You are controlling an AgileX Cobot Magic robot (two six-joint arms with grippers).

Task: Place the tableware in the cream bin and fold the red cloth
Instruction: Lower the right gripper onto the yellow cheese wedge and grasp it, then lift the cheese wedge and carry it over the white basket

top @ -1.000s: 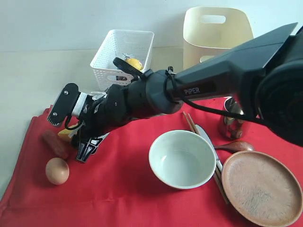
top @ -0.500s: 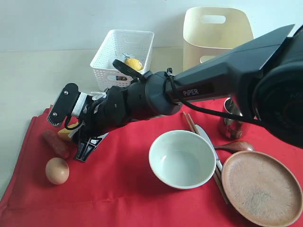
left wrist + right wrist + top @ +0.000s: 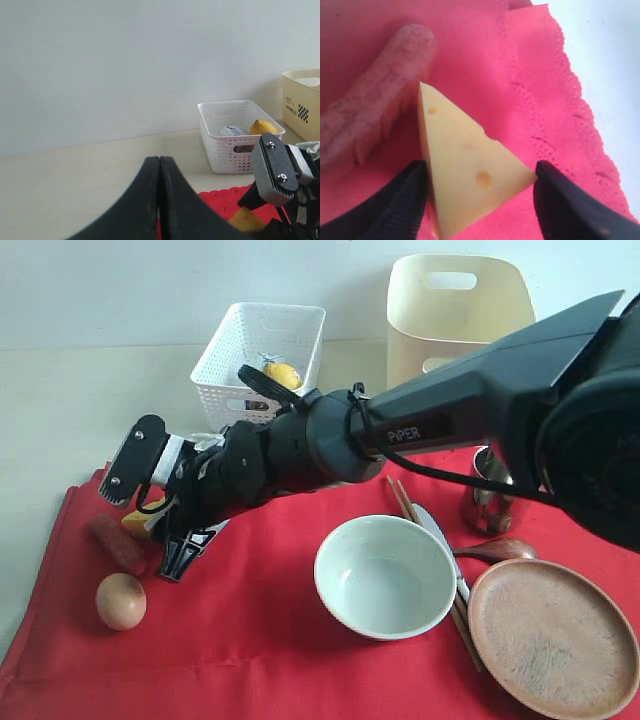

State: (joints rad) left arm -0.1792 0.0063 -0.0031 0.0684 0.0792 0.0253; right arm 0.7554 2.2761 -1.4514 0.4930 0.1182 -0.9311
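Right wrist view sets the cheese wedge (image 3: 462, 150) between the right hand's (image 3: 480, 172) fingers, back-to-point across the gap. Both fingers touch it, so it looks gripped, with the sausage (image 3: 370, 125) just beside.

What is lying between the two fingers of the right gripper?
A yellow cheese wedge, resting on the red cloth; both fingers of the right gripper seem to touch it. The right wrist view shows this.

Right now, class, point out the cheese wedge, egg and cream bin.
cheese wedge (image 3: 470, 170): right wrist view, flat yellow face.
egg (image 3: 120, 601): exterior view, middle of shell.
cream bin (image 3: 460, 320): exterior view, wall below handle cutout.
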